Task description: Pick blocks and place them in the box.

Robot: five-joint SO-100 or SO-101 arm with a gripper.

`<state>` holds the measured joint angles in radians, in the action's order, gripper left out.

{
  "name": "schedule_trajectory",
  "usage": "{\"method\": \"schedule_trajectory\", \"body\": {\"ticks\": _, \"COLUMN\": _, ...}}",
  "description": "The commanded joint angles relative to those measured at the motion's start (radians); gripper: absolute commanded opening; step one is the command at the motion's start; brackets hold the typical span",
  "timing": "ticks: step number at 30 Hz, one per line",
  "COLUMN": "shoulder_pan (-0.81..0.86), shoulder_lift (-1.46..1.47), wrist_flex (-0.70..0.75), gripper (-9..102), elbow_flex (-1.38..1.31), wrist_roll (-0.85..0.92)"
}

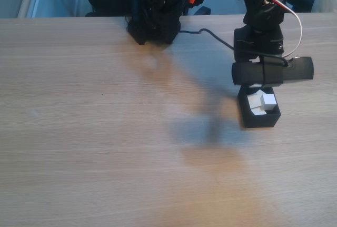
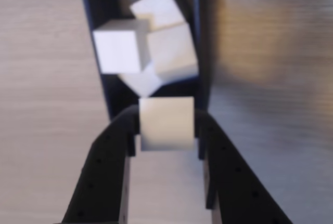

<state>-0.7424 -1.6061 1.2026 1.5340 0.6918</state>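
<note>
In the wrist view the pincer [image 2: 166, 130] is closed on a white block [image 2: 165, 122], one dark finger [image 2: 112, 156] pressed against the block's left face and the other against its right face. The held block sits at the near end of the box [image 2: 199, 42], level with or just above its rim; whether it touches the rim cannot be told. Inside the box, beyond the held block, lie four more white blocks [image 2: 120, 44] in a loose heap, tilted at different angles and touching one another, filling most of the interior. The box is dark with thin upright walls and stands on the pale wood-grain counter [image 2: 47, 130]. In the fixed view the box [image 1: 260, 119] rests on the counter [image 1: 105, 148] towards the right side, with white blocks [image 1: 261, 100] visible through its open top. The black arm [image 1: 258, 32] reaches down from the far edge and hangs directly over the box, its horizontal cylindrical camera body [image 1: 273, 71] covering the far rim. A black cable [image 1: 216, 36] runs along the counter from the arm towards the dark base [image 1: 155, 19] at the far edge. The arm throws a soft shadow [image 1: 202, 127] onto the counter just left of the box.
</note>
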Motion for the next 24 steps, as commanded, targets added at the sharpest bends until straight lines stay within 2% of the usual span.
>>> {"method": "schedule_trajectory", "body": {"ticks": 1, "shoulder_pan": -0.012, "shoulder_lift": -0.003, "wrist_flex": 0.003, "gripper": 1, "elbow_flex": -0.06, "wrist_roll": -0.009}}
{"method": "schedule_trajectory", "body": {"ticks": 5, "shoulder_pan": -0.018, "shoulder_lift": 0.002, "wrist_flex": 0.003, "gripper": 3, "elbow_flex": -0.069, "wrist_roll": -0.018}}
{"method": "schedule_trajectory", "body": {"ticks": 9, "shoulder_pan": -0.025, "shoulder_lift": 0.005, "wrist_flex": 0.009, "gripper": 13, "elbow_flex": -0.074, "wrist_roll": -0.021}}
{"method": "schedule_trajectory", "body": {"ticks": 14, "shoulder_pan": -0.025, "shoulder_lift": 0.002, "wrist_flex": 0.015, "gripper": 17, "elbow_flex": -0.074, "wrist_roll": -0.02}}
{"method": "schedule_trajectory", "body": {"ticks": 20, "shoulder_pan": -0.008, "shoulder_lift": -0.044, "wrist_flex": 0.034, "gripper": 14, "elbow_flex": -0.048, "wrist_roll": 0.038}}
{"method": "schedule_trajectory", "body": {"ticks": 24, "shoulder_pan": 0.023, "shoulder_lift": -0.193, "wrist_flex": -0.028, "gripper": 11, "elbow_flex": 0.086, "wrist_roll": 0.221}}
